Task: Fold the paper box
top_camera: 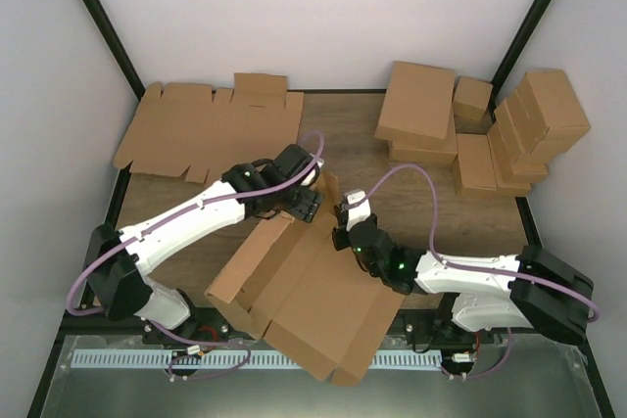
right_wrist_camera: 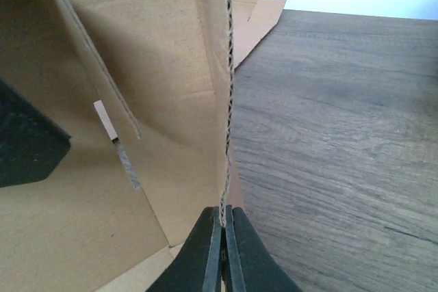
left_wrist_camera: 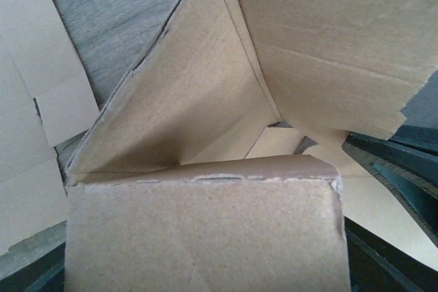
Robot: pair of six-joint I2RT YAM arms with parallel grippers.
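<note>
The paper box (top_camera: 304,291) is a brown cardboard blank, partly folded, lying at an angle at the table's front middle. One long wall stands up on its left side. My left gripper (top_camera: 302,203) is at the box's far end. In the left wrist view a bent flap (left_wrist_camera: 205,230) lies across the jaws, and dark fingers (left_wrist_camera: 387,251) show wide apart on both sides of it. My right gripper (top_camera: 343,224) is shut on the thin upper edge of an upright wall (right_wrist_camera: 205,66), and it pinches that edge between its jaws (right_wrist_camera: 224,213).
A stack of flat brown blanks (top_camera: 211,129) lies at the back left. Several closed brown boxes (top_camera: 480,134) are piled at the back right. Bare wooden table (top_camera: 441,212) lies to the right of the box. Black frame posts stand at the back corners.
</note>
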